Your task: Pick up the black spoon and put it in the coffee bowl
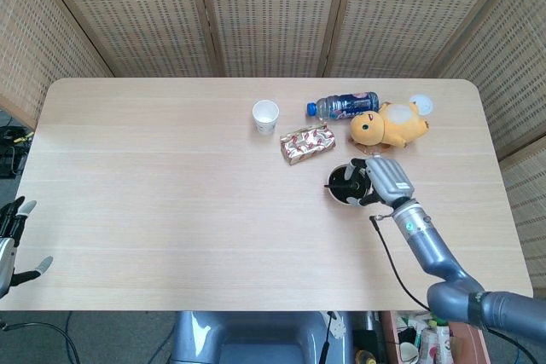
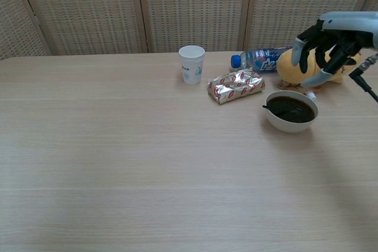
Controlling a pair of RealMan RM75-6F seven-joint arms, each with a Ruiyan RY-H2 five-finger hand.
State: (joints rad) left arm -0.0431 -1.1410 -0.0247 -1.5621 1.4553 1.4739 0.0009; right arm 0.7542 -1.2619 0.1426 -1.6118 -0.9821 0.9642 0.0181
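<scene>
The coffee bowl [image 2: 290, 120] is white with dark coffee inside and stands right of the table's middle; in the head view the bowl [image 1: 339, 196] is partly covered by my right hand. The black spoon [image 2: 280, 110] lies inside it, its handle resting on the left rim. My right hand [image 2: 325, 46] hangs above and to the right of the bowl, fingers apart and holding nothing; the head view shows this hand [image 1: 381, 180] over the bowl's right side. My left hand [image 1: 10, 240] stays at the far left edge, off the table, empty with fingers spread.
Behind the bowl lie a foil snack packet [image 2: 235, 85], a white paper cup [image 2: 191, 64], a blue-labelled bottle [image 2: 262, 59] on its side and an orange plush toy [image 1: 388, 125]. A small white disc [image 1: 420, 104] sits at the back right.
</scene>
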